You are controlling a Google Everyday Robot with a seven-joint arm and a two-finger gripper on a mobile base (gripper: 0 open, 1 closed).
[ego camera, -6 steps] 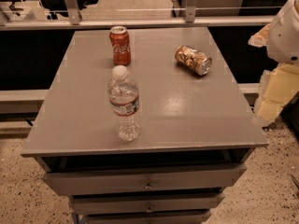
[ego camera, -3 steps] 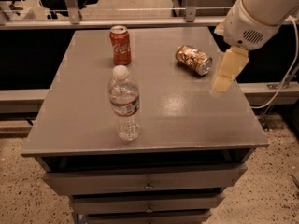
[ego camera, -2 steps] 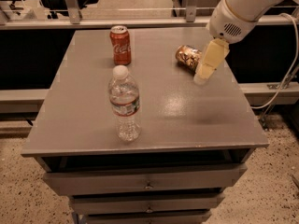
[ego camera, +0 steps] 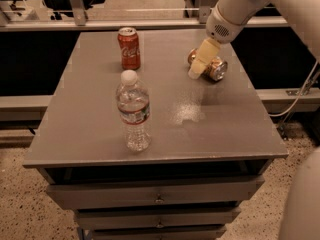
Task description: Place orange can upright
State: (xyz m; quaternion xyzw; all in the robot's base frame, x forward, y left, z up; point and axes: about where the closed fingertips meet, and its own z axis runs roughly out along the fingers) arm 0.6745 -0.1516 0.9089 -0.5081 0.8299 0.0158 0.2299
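While on its side, orange can (ego camera: 217,68), long axis far-left to near-right, gripper (ego camera: 194,73) over it, openness unclear.

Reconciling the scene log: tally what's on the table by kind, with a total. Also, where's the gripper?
Cans: 2, the red can upright and the orange can on its side
Water bottle: 1, upright
Total: 3 on the table
The gripper is at the orange can, covering its left part.
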